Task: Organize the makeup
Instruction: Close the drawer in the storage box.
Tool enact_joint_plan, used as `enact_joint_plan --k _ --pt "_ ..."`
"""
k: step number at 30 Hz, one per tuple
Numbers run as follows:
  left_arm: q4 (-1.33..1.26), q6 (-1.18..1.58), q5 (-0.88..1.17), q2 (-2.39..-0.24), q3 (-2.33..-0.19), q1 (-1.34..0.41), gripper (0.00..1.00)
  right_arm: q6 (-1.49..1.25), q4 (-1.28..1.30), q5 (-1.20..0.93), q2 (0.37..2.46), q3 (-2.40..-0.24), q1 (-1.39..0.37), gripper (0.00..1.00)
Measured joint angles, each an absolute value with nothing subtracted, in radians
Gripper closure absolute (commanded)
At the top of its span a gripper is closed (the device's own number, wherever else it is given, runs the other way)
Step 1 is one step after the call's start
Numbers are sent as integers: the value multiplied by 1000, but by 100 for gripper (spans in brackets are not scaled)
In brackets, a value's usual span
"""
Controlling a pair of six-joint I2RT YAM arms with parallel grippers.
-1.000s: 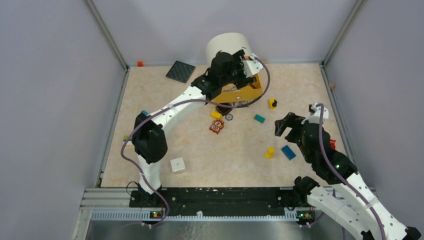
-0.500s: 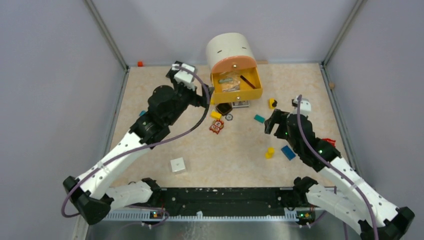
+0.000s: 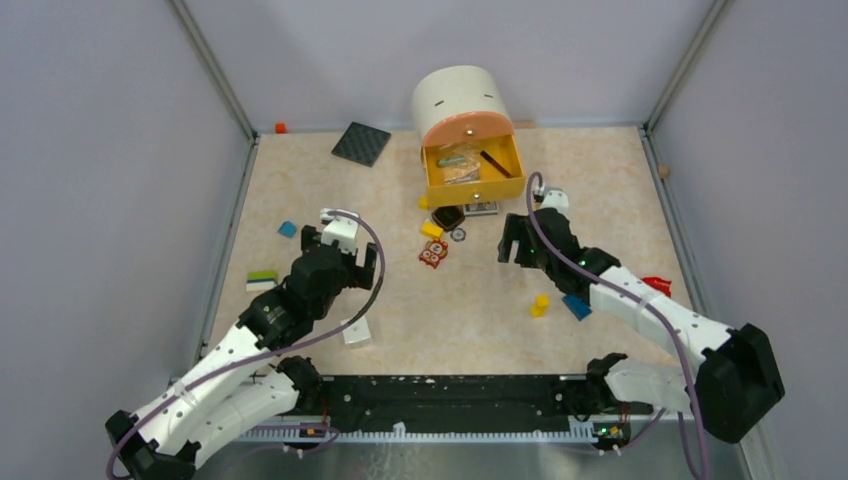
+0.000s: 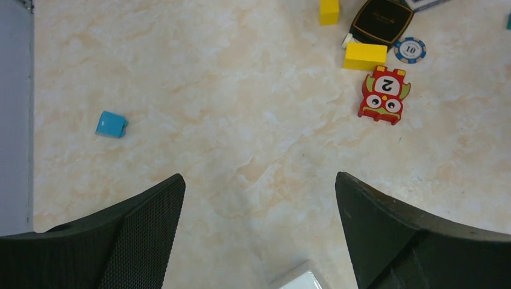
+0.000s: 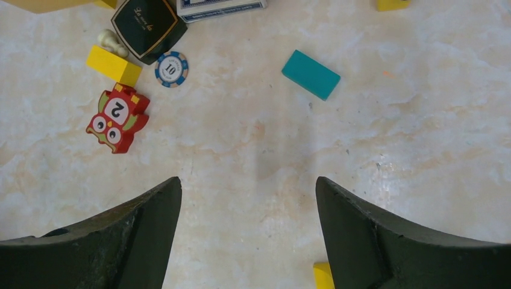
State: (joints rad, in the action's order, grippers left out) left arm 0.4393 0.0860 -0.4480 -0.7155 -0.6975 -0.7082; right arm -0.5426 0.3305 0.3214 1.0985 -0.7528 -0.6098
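Note:
The yellow drawer (image 3: 473,172) stands open under the white round organizer (image 3: 461,95). A clear pouch (image 3: 458,168) and a long black brush (image 3: 495,158) lie inside it. Just in front of the drawer, a black square compact (image 3: 449,216) (image 4: 382,20) (image 5: 149,26) rests on the table. My left gripper (image 3: 358,268) (image 4: 259,176) hangs open and empty over bare table at the near left, far from the compact. Open and empty too, my right gripper (image 3: 512,243) (image 5: 247,179) hovers right of the compact. Pencils and a silver tool do not show.
A card deck (image 3: 482,208) (image 5: 220,6), a poker chip (image 4: 410,49) (image 5: 171,68), a red owl block (image 3: 433,253) (image 4: 384,95) (image 5: 117,118) and yellow blocks (image 4: 364,55) crowd the compact. A teal block (image 5: 311,74), a blue block (image 3: 576,305), a white cube (image 3: 355,331) and a black ribbed pad (image 3: 361,143) lie around.
My left arm has swung back from the drawer to the near left, and its jaws have opened wider. My right arm has moved left and forward toward the table's middle.

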Motion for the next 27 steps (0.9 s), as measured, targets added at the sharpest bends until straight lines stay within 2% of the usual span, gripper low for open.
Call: enact_joint_plan --k 10,20,27 --pt "435 110 -533 -769 -698 -705 1 -536 97 304 1298 -809 -615 22" --pt "419 110 -492 -702 -698 -689 1 -426 -116 294 1643 -1060 -620 22" --pt "418 109 -471 -704 -697 -686 1 -399 -116 339 1766 -1182 -622 22"
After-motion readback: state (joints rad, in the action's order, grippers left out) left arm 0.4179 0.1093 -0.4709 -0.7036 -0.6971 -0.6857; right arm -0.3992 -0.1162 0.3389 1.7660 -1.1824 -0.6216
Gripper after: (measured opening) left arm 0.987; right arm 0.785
